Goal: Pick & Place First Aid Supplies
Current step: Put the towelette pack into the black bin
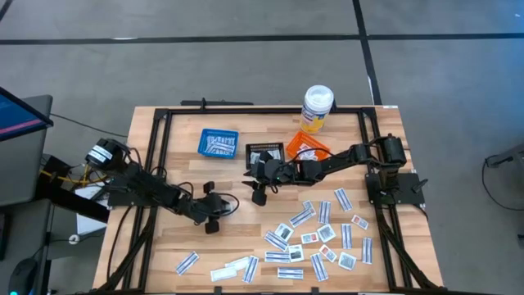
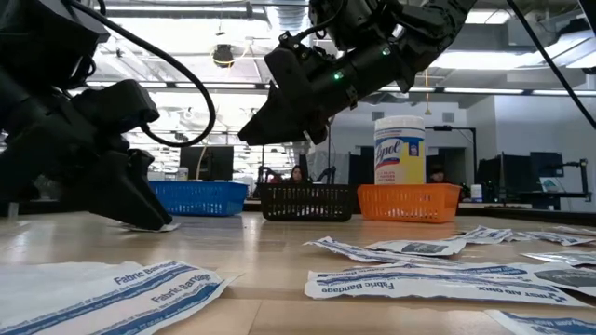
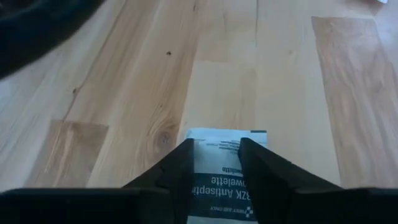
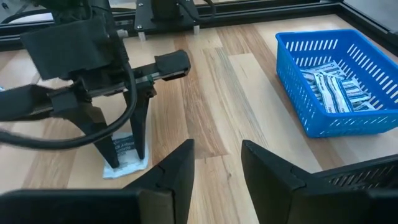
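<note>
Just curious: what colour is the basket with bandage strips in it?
Blue basket, seen best in the right wrist view.

Table (image 1: 246, 238) is light wood, visible grain and knots, smooth matt finish. Packets (image 1: 315, 233) look like thin white paper, slightly crinkled; the antiseptic towelette packet (image 3: 217, 180) has a faint sheen. Blue basket (image 4: 339, 81) is slotted moulded plastic; gripper fingers (image 4: 177, 171) matt black plastic.

The tall white bottle (image 2: 399, 154) reads "Lysol". Strip packets (image 2: 149, 284) on the tabletop read "Fabric Bandage". The packet (image 3: 222, 180) between the left jaws reads "Antiseptic Towelette", partly hidden.
</note>
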Motion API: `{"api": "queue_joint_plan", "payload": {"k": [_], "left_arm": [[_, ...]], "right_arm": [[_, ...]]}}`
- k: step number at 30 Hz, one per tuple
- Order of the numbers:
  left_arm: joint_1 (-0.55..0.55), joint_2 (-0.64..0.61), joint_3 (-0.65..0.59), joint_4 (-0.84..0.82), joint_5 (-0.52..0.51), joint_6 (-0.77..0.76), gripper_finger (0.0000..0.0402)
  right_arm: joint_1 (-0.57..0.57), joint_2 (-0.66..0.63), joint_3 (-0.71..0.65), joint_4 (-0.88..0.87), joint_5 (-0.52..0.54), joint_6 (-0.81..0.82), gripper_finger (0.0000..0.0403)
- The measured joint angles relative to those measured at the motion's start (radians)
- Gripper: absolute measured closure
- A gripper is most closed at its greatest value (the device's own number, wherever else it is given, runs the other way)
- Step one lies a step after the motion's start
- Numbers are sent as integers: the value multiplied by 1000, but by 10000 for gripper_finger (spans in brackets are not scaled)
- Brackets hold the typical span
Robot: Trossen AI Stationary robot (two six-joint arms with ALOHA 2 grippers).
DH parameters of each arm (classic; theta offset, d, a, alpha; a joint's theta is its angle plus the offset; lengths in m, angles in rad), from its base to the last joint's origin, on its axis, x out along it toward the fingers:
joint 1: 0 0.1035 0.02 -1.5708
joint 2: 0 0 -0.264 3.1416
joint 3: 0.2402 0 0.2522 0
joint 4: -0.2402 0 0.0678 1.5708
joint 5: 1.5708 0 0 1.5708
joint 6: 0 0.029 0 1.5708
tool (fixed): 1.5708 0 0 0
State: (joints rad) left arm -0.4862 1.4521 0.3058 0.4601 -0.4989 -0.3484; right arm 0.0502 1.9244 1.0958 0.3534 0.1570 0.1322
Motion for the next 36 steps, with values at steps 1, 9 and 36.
{"api": "queue_joint_plan", "payload": {"k": [1, 9, 36], "left_arm": [[0, 9, 1, 6, -2, 4, 284], [3, -13, -6, 18, -10, 39, 387], [151, -377, 34, 342, -224, 703, 378]], "right_arm": [[0, 0, 0, 0, 0, 0, 276], [-1, 0, 0, 1, 0, 0, 276], [2, 13, -1, 287, 3, 25, 276]]}}
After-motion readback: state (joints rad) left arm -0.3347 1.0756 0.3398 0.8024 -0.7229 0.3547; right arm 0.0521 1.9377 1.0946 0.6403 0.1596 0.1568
